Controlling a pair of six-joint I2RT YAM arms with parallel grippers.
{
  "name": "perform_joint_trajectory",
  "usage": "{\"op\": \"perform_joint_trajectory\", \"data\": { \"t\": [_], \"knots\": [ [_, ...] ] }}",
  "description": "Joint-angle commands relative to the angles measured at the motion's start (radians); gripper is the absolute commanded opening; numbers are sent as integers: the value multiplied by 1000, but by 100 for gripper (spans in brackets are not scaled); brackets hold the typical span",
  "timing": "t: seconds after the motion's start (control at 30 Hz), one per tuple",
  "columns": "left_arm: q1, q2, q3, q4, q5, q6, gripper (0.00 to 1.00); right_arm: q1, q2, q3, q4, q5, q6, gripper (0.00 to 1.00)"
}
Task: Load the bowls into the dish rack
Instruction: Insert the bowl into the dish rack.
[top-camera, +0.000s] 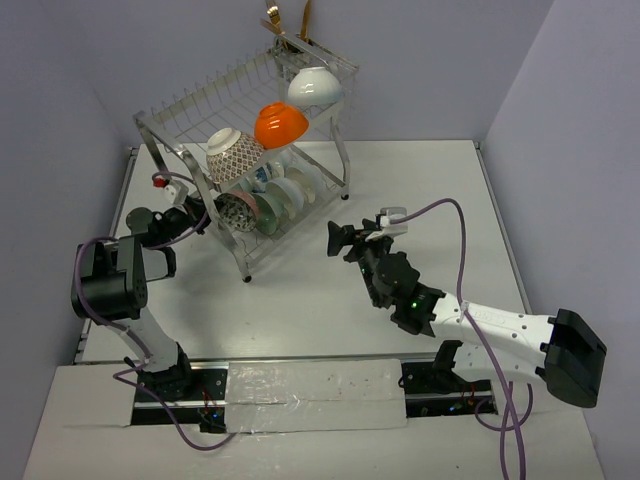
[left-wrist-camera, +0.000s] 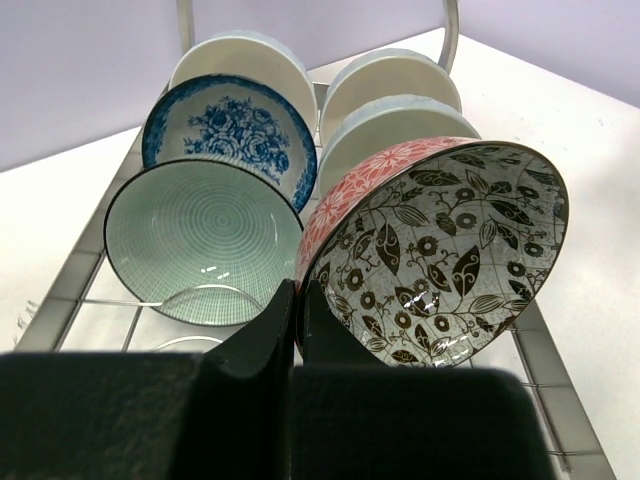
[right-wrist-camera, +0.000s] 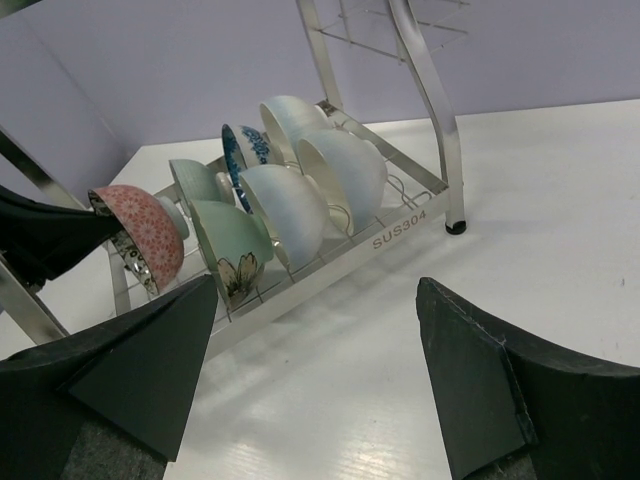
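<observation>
Left gripper (left-wrist-camera: 297, 305): clenched on the rim of the pink bowl (left-wrist-camera: 440, 250), one finger inside and one outside. This pinch probably allows the bowl to be tipped on edge. The pink bowl is at the left end of the rack's (top-camera: 160, 130) lower tier, tilted, just beside a teal bowl (left-wrist-camera: 200, 240). Whether it is fully seated cannot be told. The other bowls there stand on edge in two rows. On the upper tier, three bowls (top-camera: 280, 125) lie mouth downward, presumably to drain. Right gripper (top-camera: 342, 240): released and empty, above the table (top-camera: 420, 180), apart from the rack and facing the lower tier.
</observation>
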Motion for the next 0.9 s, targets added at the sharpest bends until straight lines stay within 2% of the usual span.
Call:
{"op": "perform_joint_trajectory", "data": {
  "t": [0.0,0.23,0.5,0.63,0.77,0.87],
  "knots": [
    [-19,-9,6,150,-14,88,0,-16,3,1,19,-1,23,88],
    [-46,-24,1,37,-48,246,0,-50,-11,-21,19,-28,58,88],
    [-68,23,-49,193,-57,273,0,-76,-10,-33,17,-54,84,87],
    [-82,26,-74,212,-69,326,0,-88,-10,-41,16,-62,98,87],
    [-94,3,-86,137,-97,420,0,-98,-10,-44,16,-74,111,87],
    [-97,5,-96,161,-114,419,1,-104,-14,-47,16,-81,117,87]
  ]
}}
